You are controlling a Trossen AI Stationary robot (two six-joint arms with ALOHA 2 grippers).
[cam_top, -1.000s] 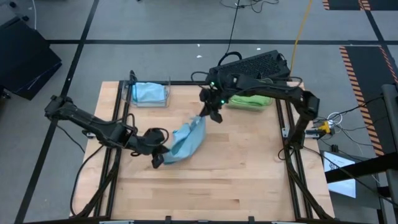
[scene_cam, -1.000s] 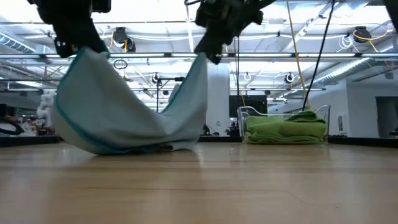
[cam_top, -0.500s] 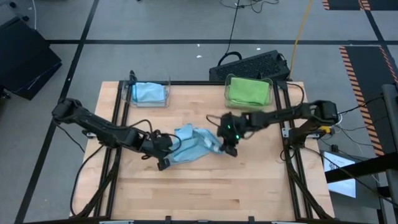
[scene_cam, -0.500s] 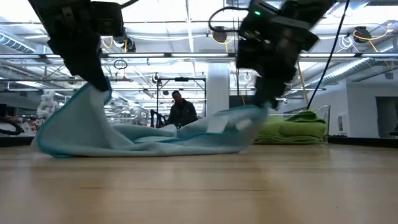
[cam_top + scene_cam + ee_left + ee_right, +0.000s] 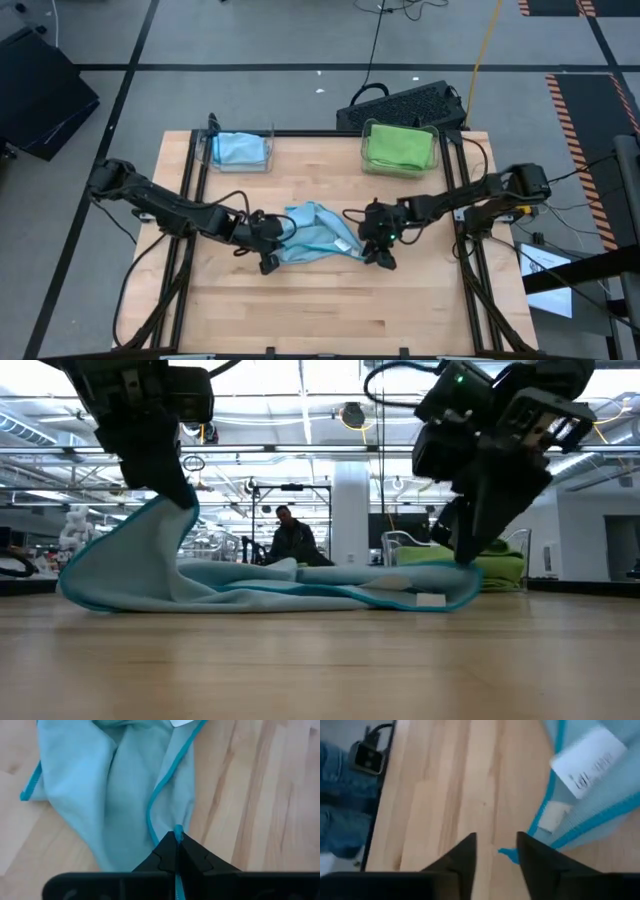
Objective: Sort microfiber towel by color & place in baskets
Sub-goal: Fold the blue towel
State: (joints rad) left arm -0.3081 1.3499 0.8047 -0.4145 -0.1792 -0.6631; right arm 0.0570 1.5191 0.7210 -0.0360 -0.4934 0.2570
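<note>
The blue towel (image 5: 312, 236) is pinched at its left corner by the left pincer (image 5: 176, 840) and kept lifted, probably for folding. The right pincer (image 5: 496, 851) is spread beside the right corner, which lies released on the table (image 5: 400, 310).

Towel (image 5: 315, 234) on table (image 5: 400, 300) between pincers

Both arms were matte black, built of slim jointed segments with black cables looped alongside. The right hand (image 5: 381, 255) at centre-right carried a small green light. The left hand (image 5: 268, 262), lower centre-left, ended in two dark wedge-shaped fingers (image 5: 192, 857).
</note>
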